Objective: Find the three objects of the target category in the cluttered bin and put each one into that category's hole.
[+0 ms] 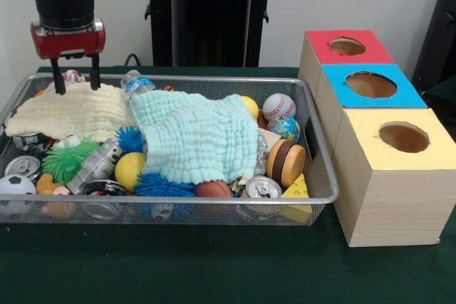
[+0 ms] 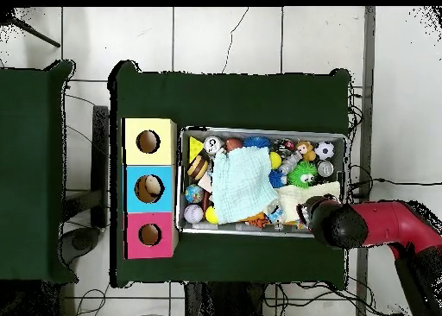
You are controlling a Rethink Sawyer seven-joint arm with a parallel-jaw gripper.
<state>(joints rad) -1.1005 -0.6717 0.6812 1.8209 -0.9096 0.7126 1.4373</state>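
A wire bin [image 1: 324, 176] packed with clutter sits on the green surface [image 1: 214, 268], its contents largely buried under two cloths: a mint-green cloth [image 1: 196, 137] draped across the middle and a cream cloth [image 1: 68, 113] spread over the far-left part. Around and beneath them lie a baseball [image 1: 278, 107], a globe-patterned ball [image 1: 284, 129], a yellow ball [image 1: 129, 169], a small soccer ball [image 1: 16, 185], a brown ball [image 1: 213, 189], blue spiky balls [image 1: 163, 186], a green spiky ball [image 1: 68, 159], a toy hamburger, a yellow wedge [image 1: 296, 189], drink cans [image 1: 262, 189] and a plastic bottle [image 1: 137, 82] at the far rim.

To the right of the bin stand three wooden boxes in a row, each with a round hole in its top: a red-topped box [image 1: 347, 48] farthest, a blue-topped box [image 1: 370, 85] in the middle and a yellow-topped box [image 1: 402, 138] nearest.

The red-and-black tool [image 1: 75, 75] hangs over the bin's far-left corner, its two dark fingers [image 1: 93, 72] held apart and pointing down, tips at the far edge of the cream cloth and gripping nothing. The balls visible on the bin's right side lie well apart from it, with both cloths in between.
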